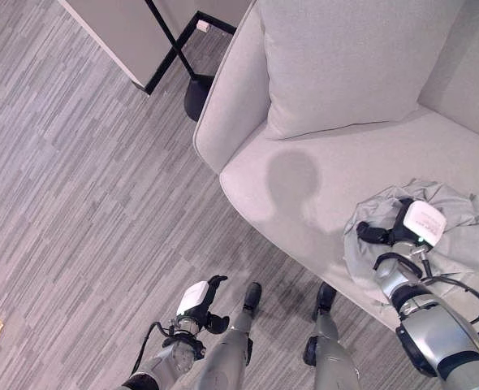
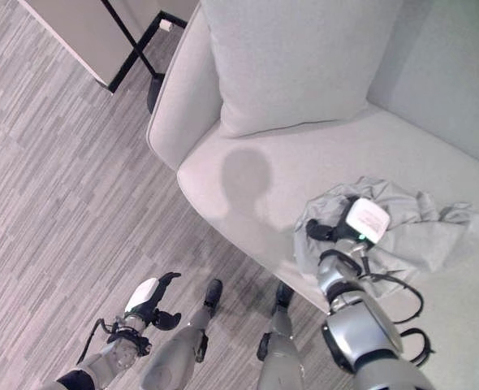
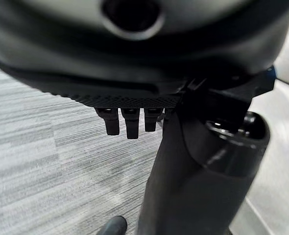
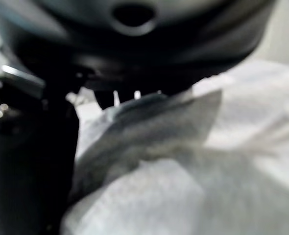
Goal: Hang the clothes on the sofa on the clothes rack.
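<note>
A crumpled grey garment lies on the right part of the light grey sofa's seat. My right hand rests on top of the garment's near side, its back with the white cover facing up. In the right wrist view a fold of the cloth rises right in front of the hand. My left hand hangs low over the floor in front of the sofa, open and holding nothing; its straight fingers show in the left wrist view.
A large grey cushion leans on the sofa's back. Beside the sofa's arm stands a black pole on a round black base, next to a beige panel. Striped grey floor spreads to the left.
</note>
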Available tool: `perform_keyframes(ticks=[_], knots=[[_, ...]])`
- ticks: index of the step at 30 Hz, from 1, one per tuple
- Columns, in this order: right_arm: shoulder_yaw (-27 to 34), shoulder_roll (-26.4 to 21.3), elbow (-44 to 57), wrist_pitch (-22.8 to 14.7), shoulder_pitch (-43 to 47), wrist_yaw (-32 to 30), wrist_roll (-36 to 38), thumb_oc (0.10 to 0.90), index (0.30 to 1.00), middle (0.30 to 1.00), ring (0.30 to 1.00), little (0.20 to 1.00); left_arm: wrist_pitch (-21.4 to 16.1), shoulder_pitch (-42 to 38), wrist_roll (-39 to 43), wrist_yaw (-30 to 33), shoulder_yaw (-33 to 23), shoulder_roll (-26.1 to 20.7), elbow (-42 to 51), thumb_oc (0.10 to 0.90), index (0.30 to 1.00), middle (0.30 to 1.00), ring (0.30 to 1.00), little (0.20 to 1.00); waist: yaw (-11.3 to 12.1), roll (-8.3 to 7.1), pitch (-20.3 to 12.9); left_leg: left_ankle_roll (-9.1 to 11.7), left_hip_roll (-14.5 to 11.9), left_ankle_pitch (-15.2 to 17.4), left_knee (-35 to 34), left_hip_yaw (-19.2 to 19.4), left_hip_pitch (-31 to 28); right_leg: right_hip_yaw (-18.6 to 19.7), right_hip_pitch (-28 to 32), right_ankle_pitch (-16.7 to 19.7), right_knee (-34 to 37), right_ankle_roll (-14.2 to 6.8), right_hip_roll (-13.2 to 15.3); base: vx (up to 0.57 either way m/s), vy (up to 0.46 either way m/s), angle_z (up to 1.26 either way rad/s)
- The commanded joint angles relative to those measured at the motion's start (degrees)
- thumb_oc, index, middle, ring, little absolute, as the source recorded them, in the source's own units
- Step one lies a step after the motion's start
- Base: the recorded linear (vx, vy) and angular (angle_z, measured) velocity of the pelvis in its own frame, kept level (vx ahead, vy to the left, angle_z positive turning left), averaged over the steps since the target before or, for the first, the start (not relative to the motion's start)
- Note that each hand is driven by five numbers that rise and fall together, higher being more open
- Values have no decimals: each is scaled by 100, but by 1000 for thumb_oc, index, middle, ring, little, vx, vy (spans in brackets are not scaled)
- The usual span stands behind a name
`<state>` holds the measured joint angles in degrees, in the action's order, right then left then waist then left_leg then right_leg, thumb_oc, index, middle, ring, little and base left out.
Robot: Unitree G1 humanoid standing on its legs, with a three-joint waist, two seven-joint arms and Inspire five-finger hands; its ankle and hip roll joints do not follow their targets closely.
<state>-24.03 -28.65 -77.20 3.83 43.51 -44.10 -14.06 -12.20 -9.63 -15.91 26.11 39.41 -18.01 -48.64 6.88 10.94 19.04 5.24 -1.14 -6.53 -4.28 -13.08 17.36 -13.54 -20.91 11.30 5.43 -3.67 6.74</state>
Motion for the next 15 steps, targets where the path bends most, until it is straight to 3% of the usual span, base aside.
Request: perform_keyframes(ticks=[1, 6, 9, 13, 15], knots=[[-24, 223, -447, 128, -601, 421, 457, 400, 300, 300, 300, 300, 31, -150, -168, 359, -21, 38, -319, 800, 900, 900, 900, 900, -56, 216, -111, -92, 278, -42, -72, 336, 285, 468, -102, -701, -719, -259, 40, 0, 0, 0], [231, 266, -236, 43, -802, 255, 747, 400, 300, 300, 300, 300, 77, -186, -206, 524, -139, 48, -281, 800, 900, 900, 900, 900, -168, 191, -146, -90, 303, 4, -72, 321, 171, 461, 39, -697, -667, -269, 65, 0, 0, 0], [822, 235, 278, -432, -846, -5, 1835, 400, 300, 300, 300, 300, 148, -196, -215, 545, -142, 44, -349, 800, 900, 900, 900, 900, -277, 176, -151, -86, 307, 53, -72, 378, 84, 498, 162, -658, -562, -287, 71, -50, 9, 0], [1135, 207, 1065, -799, -971, -164, 2346, 400, 300, 300, 300, 300, 180, -201, -149, 484, -243, 65, -410, 800, 900, 900, 900, 900, -350, 104, -186, -83, 280, 94, -72, 441, 32, 517, 219, -674, -536, -276, 56, -29, -10, -8], [1437, 254, 1950, -1177, -1138, -263, 2863, 400, 300, 300, 300, 300, 218, -158, -126, 443, -347, 49, -383, 800, 900, 900, 900, 900, -411, 10, -230, -80, 238, 135, -72, 500, -28, 545, 272, -688, -525, -266, 45, -20, -30, -8]])
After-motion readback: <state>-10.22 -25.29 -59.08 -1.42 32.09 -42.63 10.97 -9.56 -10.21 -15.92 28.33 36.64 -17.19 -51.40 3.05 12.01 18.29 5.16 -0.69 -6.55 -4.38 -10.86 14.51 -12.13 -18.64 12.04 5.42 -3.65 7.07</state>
